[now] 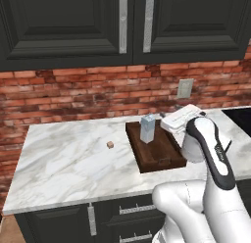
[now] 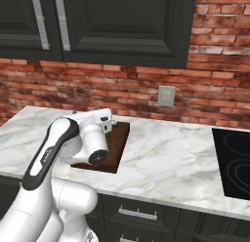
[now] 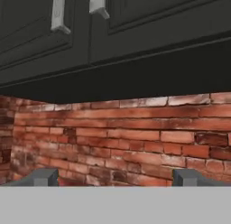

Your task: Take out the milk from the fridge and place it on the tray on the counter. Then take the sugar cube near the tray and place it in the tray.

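Pale milk (image 1: 147,129) upright in tray (image 1: 159,162); our gripper (image 3: 115,178) wide, empty; we risk toppling carton reaching sugar cube (image 1: 110,145) left of tray

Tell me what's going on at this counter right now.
The milk stands upright in the tray on the counter. The robot's gripper is open and empty, pointing at the brick wall above the tray. The sugar cube sits on the counter left of the tray, apart from it, not yet picked up.
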Available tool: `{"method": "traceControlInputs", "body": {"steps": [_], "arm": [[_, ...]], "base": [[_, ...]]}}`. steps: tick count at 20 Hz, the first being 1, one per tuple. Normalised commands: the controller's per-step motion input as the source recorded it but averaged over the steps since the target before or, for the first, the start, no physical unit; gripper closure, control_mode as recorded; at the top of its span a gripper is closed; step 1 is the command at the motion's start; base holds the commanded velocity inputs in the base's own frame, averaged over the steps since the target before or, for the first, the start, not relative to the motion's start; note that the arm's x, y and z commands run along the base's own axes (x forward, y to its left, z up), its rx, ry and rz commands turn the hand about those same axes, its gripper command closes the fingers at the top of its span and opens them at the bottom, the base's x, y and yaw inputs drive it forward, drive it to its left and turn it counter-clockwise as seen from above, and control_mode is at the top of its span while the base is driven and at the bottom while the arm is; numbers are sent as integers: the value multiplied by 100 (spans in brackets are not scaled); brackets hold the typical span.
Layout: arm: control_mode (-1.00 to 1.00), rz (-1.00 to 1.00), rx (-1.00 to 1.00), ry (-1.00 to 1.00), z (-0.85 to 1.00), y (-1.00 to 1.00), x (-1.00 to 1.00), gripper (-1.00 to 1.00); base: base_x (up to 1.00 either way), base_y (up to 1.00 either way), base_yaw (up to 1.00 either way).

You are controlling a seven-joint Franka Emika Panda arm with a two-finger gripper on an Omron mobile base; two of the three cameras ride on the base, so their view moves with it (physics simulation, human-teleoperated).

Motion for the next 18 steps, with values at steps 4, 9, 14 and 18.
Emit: {"method": "traceControlInputs", "body": {"steps": [4,9,14,18], "arm": [[-100,0,7,0,50,-14,-67,-100],[-100,0,3,5,64,-27,-67,-100],[-100,0,6,17,83,-18,-45,-100],[-100,0,-4,32,29,30,-36,-100]], "base": [[0,0,0],[0,0,0],[0,0,0],[0,0,0]]}}
